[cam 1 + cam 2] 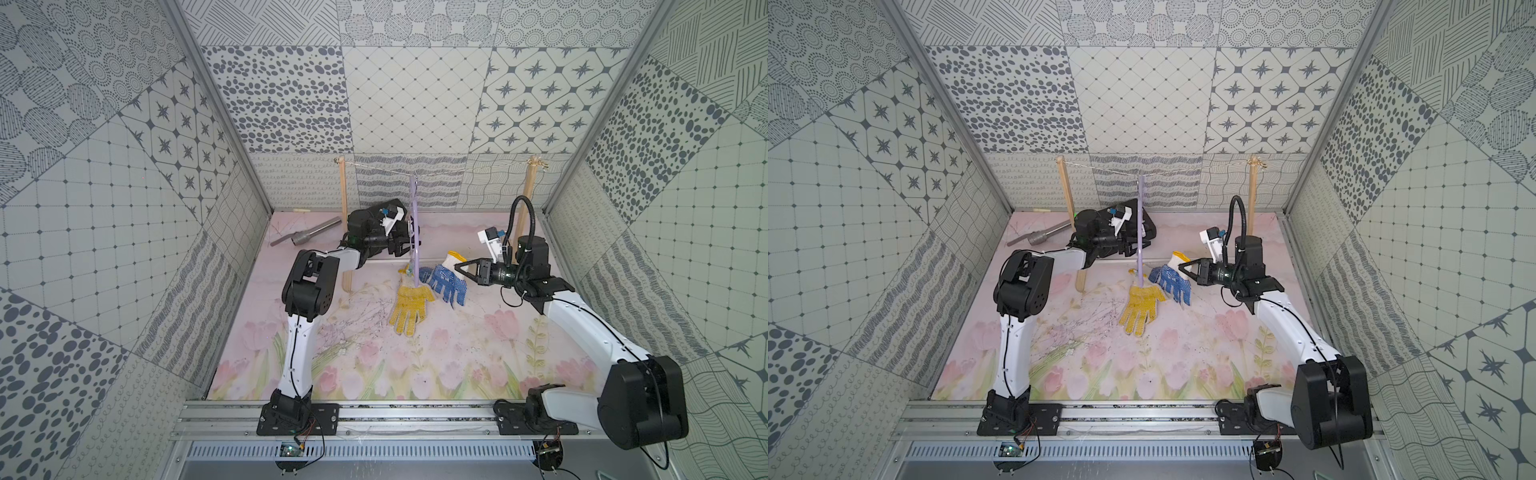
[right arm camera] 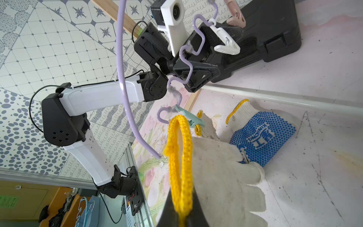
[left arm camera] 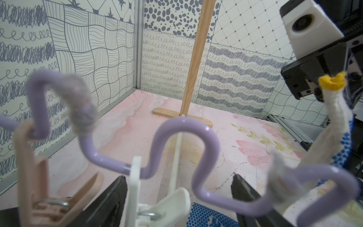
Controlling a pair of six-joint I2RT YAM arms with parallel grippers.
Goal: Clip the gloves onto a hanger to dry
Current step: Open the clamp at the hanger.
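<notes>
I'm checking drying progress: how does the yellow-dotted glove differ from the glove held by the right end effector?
The yellow-dotted glove has yellow dots; the held glove shows blue ones in the left wrist view. The yellow-dotted glove's cuff is clamped in the teal peg on the hanger; the held glove is on no peg, its cuff pinched by the shut right end effector. Both are off-white knit with yellow-edged cuffs.
</notes>
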